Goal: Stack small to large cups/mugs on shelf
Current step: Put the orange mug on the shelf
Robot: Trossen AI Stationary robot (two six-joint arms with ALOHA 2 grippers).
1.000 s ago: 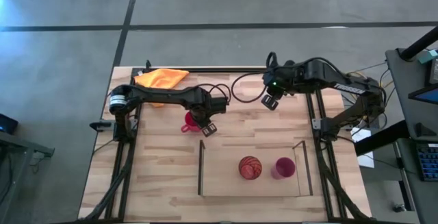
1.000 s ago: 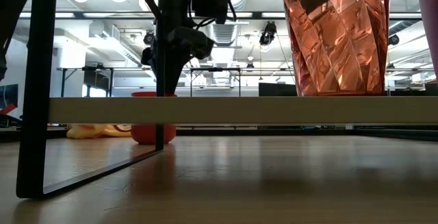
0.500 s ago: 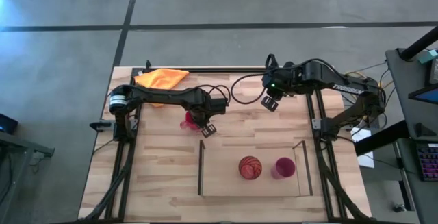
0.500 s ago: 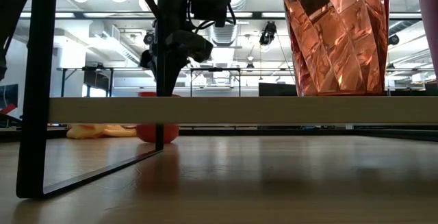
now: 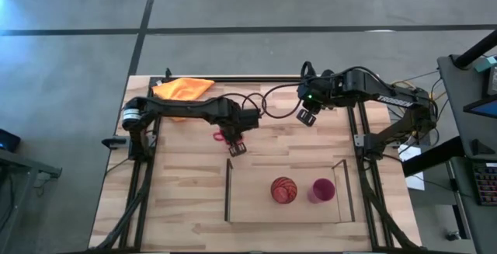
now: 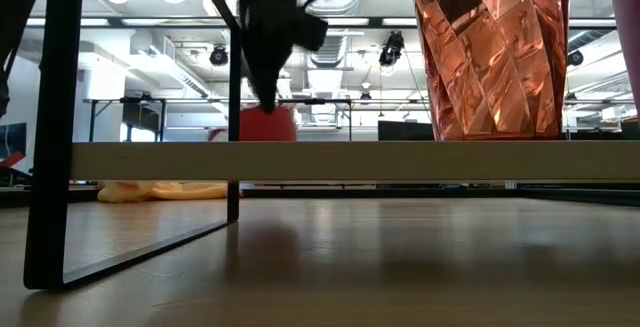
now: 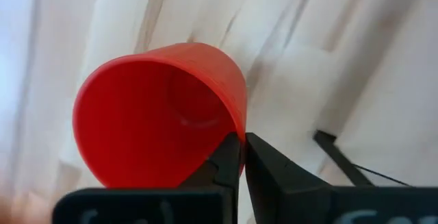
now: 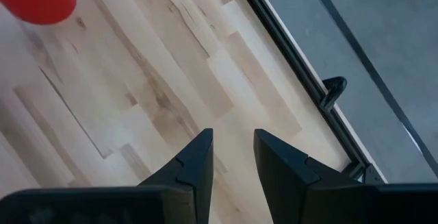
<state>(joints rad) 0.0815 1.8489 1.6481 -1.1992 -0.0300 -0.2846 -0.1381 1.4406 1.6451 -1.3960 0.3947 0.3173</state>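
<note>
The red mug (image 7: pixel 157 125) hangs in my left gripper (image 5: pixel 235 142), which is shut on it above the table, just beyond the shelf's far left corner. From above, the gripper hides most of the mug (image 5: pixel 220 136). The low view shows the mug (image 6: pixel 267 124) lifted above the board's level. The shelf (image 5: pixel 256 207) is a light board with dark end panels. The orange cup with dark lines (image 5: pixel 284 189) and the magenta tumbler (image 5: pixel 322 189) stand on it. My right gripper (image 5: pixel 307 116) hovers open over the far part of the table. My left gripper pinches the red mug's rim (image 7: pixel 237 122), with one finger (image 7: pixel 222 161) inside the mug and the other (image 7: pixel 277 170) outside its wall. The fingers come from above, pointing down. The mug hangs below them, lifted clear of the table.
A yellow-orange cloth (image 5: pixel 183 89) lies at the table's far left corner. The shelf's dark end panels (image 5: pixel 228 189) (image 5: pixel 347 188) stand upright. In the low view the orange cup (image 6: pixel 490 52) looms close on the board. Bare tabletop (image 5: pixel 178 184) lies left of the shelf.
My left gripper has risen with the red mug. The mug stood on the table a second ago and now hangs clear, above the level of the shelf board. The right arm has kept still.
</note>
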